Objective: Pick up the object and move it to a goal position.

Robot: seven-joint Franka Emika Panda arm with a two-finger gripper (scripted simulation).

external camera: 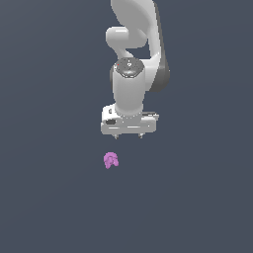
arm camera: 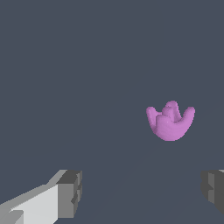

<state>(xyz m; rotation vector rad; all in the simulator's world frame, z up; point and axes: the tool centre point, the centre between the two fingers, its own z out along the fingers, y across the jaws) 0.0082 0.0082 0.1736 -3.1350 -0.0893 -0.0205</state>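
**Jaws wide and empty above a small lobed blob**

The largest thing in view is the white Panda arm (external camera: 133, 59), hanging down from the top of the exterior view with its wrist pointing at the plain dark grey counter (external camera: 49, 207). No writing, brand mark or label can be read anywhere on the arm or the surface.

At the arm's end sits the gripper (external camera: 128, 136). In the wrist view its jaws stand far apart, one grey pad near each lower corner of the picture, with only bare counter between them; they hold nothing.

The smallest item is the object (external camera: 110, 160), a pink-purple blob lying on the counter below the gripper and a little toward the exterior view's left, clearly apart from the fingertips. The wrist view shows the object (arm camera: 170, 123) as a rounded body with several stubby lobes rising around a central hollow.

It is much narrower than the open jaws, so it probably weighs little and should fit between them easily. Its surface looks smooth and curved, which suggests it could slip or roll if pinched on a lobe tip. The rounded body below the lobes seems the safest place to close on. How stiff it is cannot be told.
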